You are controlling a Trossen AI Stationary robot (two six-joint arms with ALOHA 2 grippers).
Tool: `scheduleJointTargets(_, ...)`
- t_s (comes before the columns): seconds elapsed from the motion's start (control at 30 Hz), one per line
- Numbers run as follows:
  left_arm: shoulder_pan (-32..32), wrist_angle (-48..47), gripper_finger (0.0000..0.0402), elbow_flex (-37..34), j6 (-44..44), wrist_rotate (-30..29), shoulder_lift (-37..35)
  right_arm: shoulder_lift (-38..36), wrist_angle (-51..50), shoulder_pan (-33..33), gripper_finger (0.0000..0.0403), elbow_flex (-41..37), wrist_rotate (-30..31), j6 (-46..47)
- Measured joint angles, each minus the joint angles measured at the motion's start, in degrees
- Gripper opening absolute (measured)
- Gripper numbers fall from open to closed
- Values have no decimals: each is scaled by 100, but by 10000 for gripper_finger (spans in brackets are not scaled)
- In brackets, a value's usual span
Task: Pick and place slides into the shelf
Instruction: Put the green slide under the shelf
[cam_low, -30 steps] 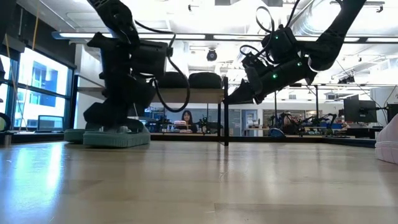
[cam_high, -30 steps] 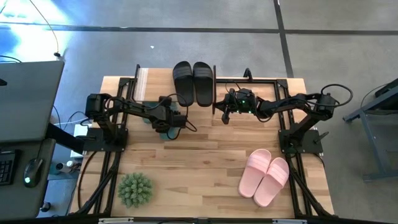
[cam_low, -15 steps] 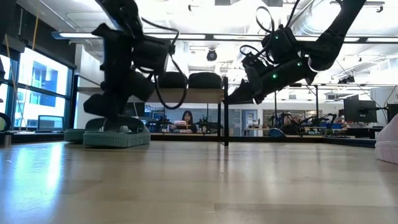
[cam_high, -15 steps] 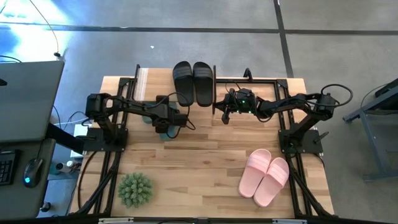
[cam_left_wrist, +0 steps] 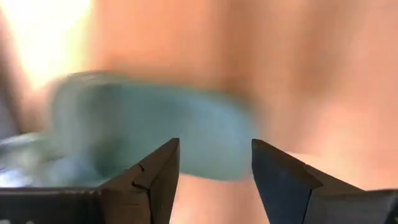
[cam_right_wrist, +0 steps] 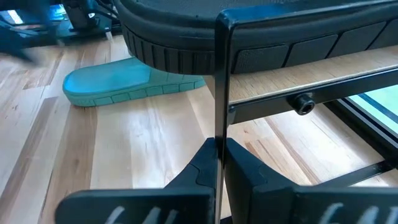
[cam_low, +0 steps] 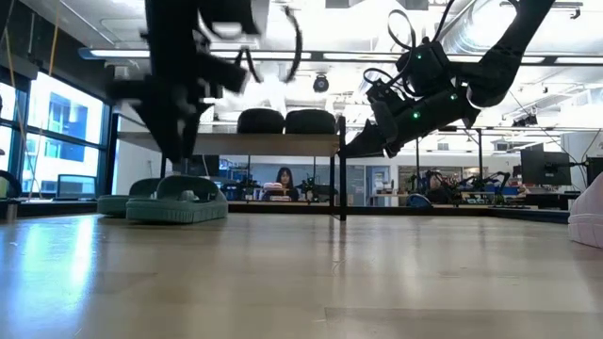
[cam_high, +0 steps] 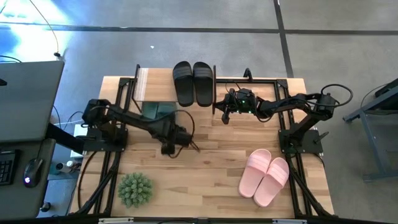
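The shelf stands at the table's far edge, with the black slides side by side on its wooden top board. Under that board, at table height, lie the dark green slides on their soles. My left gripper hangs open in front of the shelf, above and clear of the green slides. My right gripper is shut on the shelf's frame at its right end. Near the right front corner, the pink slides lie sole-down. My right gripper pinches a thin black upright post of the shelf's frame between its two fingers, at the shelf's right front corner. The fingers come from the table's right side, slanting down, and lie across the post. The shelf stands on the table.
A spiky green plant ball sits near the table's front left. Bare wood lies between it and the pink slides. Both arm bases stand on the table's left and right sides. A person sits in the room far behind the shelf.
My left gripper has come off the green slide, risen and drawn back from the shelf toward the table's near edge. The green slides stay where they were under the top board. My right gripper has kept its hold on the post.
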Motion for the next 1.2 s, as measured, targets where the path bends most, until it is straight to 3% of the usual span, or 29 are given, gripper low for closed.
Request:
scheduleJointTargets(0.13,-477,114,180,407,-88,1750,-2,0,0,0,0,0,1,2)
scheduleJointTargets(0.23,-764,311,165,508,103,2112,-2,0,0,0,0,0,0,2)
scheduleJointTargets(0.37,-826,354,121,441,62,2013,-7,0,0,0,0,0,-4,2)
scheduleJointTargets(0.57,-816,909,13,-227,95,1692,-5,0,0,0,0,0,-11,2)
scheduleJointTargets(0.77,-794,1342,24,-808,-100,772,0,0,36,0,0,0,-11,-3)
scheduleJointTargets(0.9,-637,1428,4,-968,-165,895,51,0,41,2,0,0,-24,-26)
scheduleJointTargets(1.2,-102,1746,2,-1416,-156,773,66,0,63,2,0,-2,-28,18)
